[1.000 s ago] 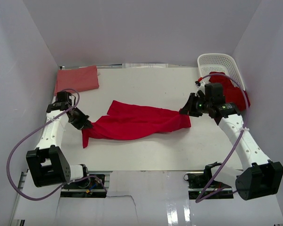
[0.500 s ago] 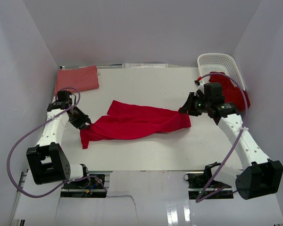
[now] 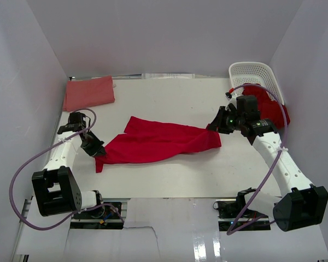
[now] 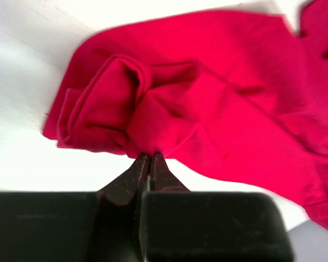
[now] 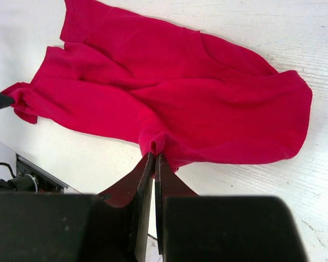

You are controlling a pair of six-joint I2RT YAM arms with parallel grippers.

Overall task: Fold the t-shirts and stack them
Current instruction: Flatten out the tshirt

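**Left tool [image 3: 97, 148] and right tool [image 3: 213, 126] closed on the ends of one crimson t-shirt [image 3: 158, 142]**

In the left wrist view the left tool's jaws are seen almost together, and a bunched fold at the shirt's left end is pinched at their tips. The right tool's jaws are pressed together as well, and a small tuck of the shirt's right edge is nipped between them. The shirt is laid across the middle of the worktop [image 3: 169, 98], creased and drawn loosely from one tool to the other, with one corner pointing toward the far side.

A salmon-pink t-shirt [image 3: 88, 91] is laid folded flat at the far left corner, well apart from the crimson one. A white lattice basket [image 3: 251, 71] is set at the far right corner, close to the right wall [image 3: 311, 82]. A heap of red t-shirts [image 3: 269, 108] is seen at its near end, just behind the right arm, and part of the heap is hidden by that arm's wrist. Whether the heap lies inside the basket or over its rim cannot be told. A purple cable [image 3: 22, 169] is looped out from the left arm, and a similar one is run along the right arm.

The worktop is white and matt, and fine scratches and a faint grain are shown in the right wrist view. It is enclosed on the left, far and right sides by plain pale grey-lilac walls.
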